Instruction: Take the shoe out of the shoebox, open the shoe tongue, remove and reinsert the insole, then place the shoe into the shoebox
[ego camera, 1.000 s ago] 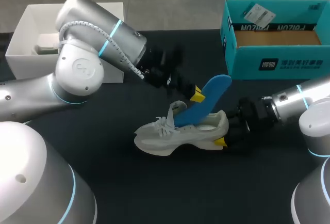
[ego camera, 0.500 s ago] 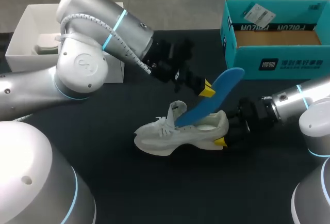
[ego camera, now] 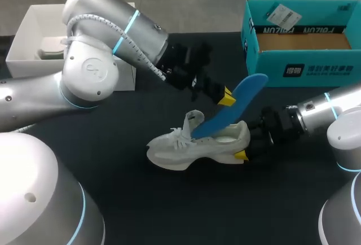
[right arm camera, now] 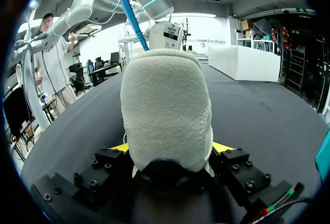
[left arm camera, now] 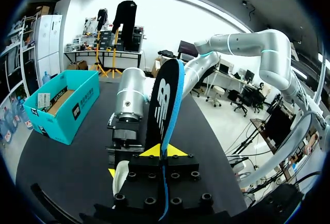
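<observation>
A white sneaker lies on the black table, toe to the left. My right gripper is shut on its heel; in the right wrist view the padded heel fills the space between both yellow tips of that gripper. My left gripper is shut on a blue insole, which slants upward to the right with its lower end still in the shoe's mouth. In the left wrist view the insole stands edge-on between the left gripper's tips. The teal shoebox stands open at the back right.
A white open box sits at the back left, behind my left arm. In the left wrist view my right arm points at the shoe from ahead, and the teal shoebox lies beside it.
My left gripper moved up and to the right with the insole, drawing it further out of the shoe, then stopped. The right gripper and shoe stayed put.
</observation>
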Available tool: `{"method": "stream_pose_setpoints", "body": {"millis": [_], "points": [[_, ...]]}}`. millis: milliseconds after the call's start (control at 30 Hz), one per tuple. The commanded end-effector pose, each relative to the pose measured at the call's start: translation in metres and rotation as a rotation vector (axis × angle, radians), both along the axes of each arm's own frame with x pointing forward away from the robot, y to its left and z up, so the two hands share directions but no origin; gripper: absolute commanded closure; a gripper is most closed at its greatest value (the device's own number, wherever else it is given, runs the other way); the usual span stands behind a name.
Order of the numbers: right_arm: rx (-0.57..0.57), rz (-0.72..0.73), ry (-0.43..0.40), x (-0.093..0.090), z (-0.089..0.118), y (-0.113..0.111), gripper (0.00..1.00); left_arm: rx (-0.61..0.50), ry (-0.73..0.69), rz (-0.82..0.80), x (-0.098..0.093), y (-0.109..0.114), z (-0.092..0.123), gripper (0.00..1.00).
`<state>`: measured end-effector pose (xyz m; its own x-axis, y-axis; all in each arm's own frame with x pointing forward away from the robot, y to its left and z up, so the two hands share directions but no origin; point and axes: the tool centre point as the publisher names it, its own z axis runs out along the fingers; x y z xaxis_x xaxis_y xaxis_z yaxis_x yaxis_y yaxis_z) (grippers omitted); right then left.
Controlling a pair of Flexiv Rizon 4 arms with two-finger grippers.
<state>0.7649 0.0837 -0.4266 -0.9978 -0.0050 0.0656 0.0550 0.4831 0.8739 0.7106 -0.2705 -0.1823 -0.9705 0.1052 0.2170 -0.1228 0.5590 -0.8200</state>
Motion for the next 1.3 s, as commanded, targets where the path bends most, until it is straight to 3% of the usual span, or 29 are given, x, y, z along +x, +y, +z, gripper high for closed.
{"method": "stream_pose_setpoints", "body": {"millis": [33,300,900,1300], "points": [[-0.003,-0.001,0.0,-0.001,-0.005,0.003,1.0,-0.001,-0.001,0.001,-0.001,0.0,0.0,1.0],[-0.003,-0.001,0.0,-0.001,-0.005,0.003,1.0,-0.172,0.166,0.01,-0.027,0.006,0.04,1.0],[-0.003,-0.001,0.0,-0.001,-0.005,0.003,1.0,-0.311,0.543,-0.038,-0.067,0.043,0.114,1.0],[-0.003,-0.001,0.0,-0.001,-0.005,0.003,1.0,-0.455,0.696,-0.078,-0.098,0.059,0.17,1.0]]}}
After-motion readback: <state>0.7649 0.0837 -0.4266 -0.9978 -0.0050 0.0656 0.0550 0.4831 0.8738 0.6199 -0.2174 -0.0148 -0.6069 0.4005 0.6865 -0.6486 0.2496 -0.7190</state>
